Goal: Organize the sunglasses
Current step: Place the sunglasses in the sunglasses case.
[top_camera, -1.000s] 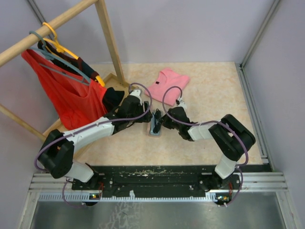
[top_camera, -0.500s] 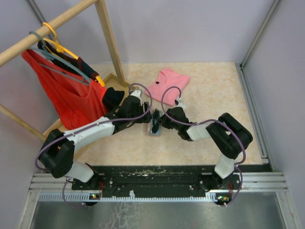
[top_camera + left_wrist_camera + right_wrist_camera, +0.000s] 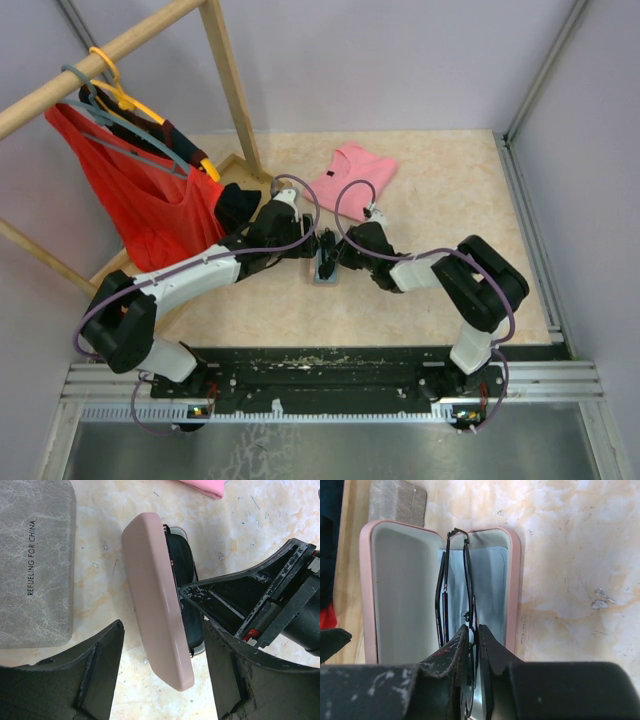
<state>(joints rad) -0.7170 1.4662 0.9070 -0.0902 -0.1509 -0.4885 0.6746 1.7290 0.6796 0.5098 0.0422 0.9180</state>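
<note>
A pink case lies open on the table, its lid standing up on edge. Folded inside its base, on a light-blue cloth, rests a pair of dark wire-framed sunglasses. My right gripper reaches into the case, its fingers only a narrow slit apart with the wire frame between them. My left gripper is open and straddles the near end of the lid without touching it. In the top view both grippers, left and right, meet at the case.
A grey case lies shut just left of the pink one. A pink garment lies behind the case. A red garment and hangers hang from a wooden rack at the left. Metal rails border the table.
The right arm's elbow has edged slightly left toward the case. The left arm and the case have not visibly moved.
</note>
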